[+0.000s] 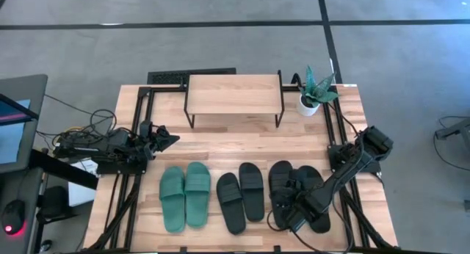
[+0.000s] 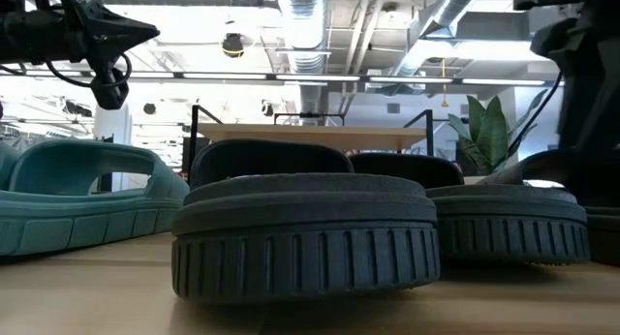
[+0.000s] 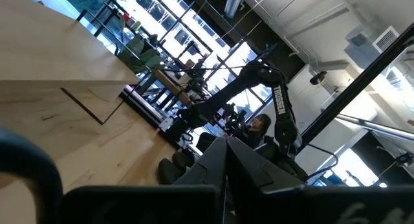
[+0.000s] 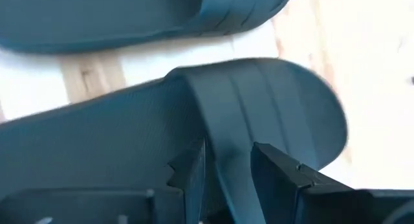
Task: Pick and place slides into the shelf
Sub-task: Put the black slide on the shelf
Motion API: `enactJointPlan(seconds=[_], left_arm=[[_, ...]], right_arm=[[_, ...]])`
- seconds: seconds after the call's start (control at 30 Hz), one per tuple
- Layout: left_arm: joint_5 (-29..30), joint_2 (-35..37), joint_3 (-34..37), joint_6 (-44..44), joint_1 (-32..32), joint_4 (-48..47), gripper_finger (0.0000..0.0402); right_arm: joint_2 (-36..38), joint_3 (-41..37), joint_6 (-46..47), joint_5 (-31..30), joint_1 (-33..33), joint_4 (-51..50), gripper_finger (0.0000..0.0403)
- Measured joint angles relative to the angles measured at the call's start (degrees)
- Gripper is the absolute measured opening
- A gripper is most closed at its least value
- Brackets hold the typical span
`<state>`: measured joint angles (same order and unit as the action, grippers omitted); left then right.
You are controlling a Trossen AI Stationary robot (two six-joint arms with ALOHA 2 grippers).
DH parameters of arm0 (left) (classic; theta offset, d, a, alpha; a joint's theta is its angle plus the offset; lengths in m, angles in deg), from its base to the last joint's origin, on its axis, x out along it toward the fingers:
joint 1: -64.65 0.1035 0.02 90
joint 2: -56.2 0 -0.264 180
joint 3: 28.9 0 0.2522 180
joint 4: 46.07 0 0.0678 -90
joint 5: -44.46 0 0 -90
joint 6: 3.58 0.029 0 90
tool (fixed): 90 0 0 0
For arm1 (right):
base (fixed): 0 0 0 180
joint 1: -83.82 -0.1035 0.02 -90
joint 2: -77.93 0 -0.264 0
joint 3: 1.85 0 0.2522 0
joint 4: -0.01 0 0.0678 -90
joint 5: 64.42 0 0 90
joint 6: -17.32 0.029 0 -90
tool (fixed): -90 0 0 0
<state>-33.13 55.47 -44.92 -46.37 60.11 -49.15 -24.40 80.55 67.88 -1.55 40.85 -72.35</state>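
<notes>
left arm: I have the left gripper [image 1: 170,139] parked at the table's left edge, fingers pressed together, nothing in them.
green pair: green slides [image 1: 185,196] lie side by side on the table [image 1: 220,144], left of centre, untouched.
middle pair: black slides [image 1: 240,196] sit just right of the green ones, also untouched.
right pair: the rightmost black slides [image 1: 297,195] lie under my right arm; none of the six is on the shelf [image 1: 233,94] yet, which stands well apart at the far edge.
right arm: right gripper [image 4: 228,175] is down on one of that pair, fingers [image 4: 191,172] straddling the strap [image 4: 223,120] but not yet clamped on it, as far as I judge from the wrist view.
plant: potted plant [image 1: 316,90] stands just right of the shelf.
risk 1: the strap is soft rubber, so the slide may swing or slip out on lift.
risk 2: the neighbouring slide is touching or nearly so, and I could drag it along.
risk 3: a wide carry path could clip the plant.
</notes>
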Motion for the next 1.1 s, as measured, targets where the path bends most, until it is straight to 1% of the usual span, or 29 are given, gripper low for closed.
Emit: enactJointPlan(seconds=[0.27,0.37,0.5,0.63,0.9,1.0,1.1], left_arm=[[0.0,0.0,0.0,-1.0,0.0,-1.5,0.0000],[0.0,0.0,0.0,-1.1,0.0,-2.3,0.0000],[0.0,0.0,0.0,-1.6,0.0,-2.6,0.0000],[0.0,0.0,0.0,-2.7,0.0,-2.9,0.0000],[0.1,0.0,0.0,-3.6,0.0,-5.0,0.0000],[1.0,0.0,0.0,-3.6,0.0,-5.3,0.0000],[1.9,0.0,0.0,-3.6,0.0,-5.3,0.0000]], right_arm=[[-0.1,0.0,-4.1,-0.3,0.1,-0.3,0.0114],[-0.1,-1.4,-4.6,-0.1,0.1,1.6,0.0114],[-0.1,-2.9,-7.5,0.7,-0.5,3.2,0.0114],[-0.1,-3.0,-7.5,-1.3,0.0,1.9,0.0113],[-0.1,-3.6,-7.5,-2.0,2.7,2.5,0.0110],[-0.1,-3.6,-7.6,-2.1,3.3,2.4,0.0087],[-0.1,-3.6,-7.6,-2.4,3.4,2.2,0.0031]])
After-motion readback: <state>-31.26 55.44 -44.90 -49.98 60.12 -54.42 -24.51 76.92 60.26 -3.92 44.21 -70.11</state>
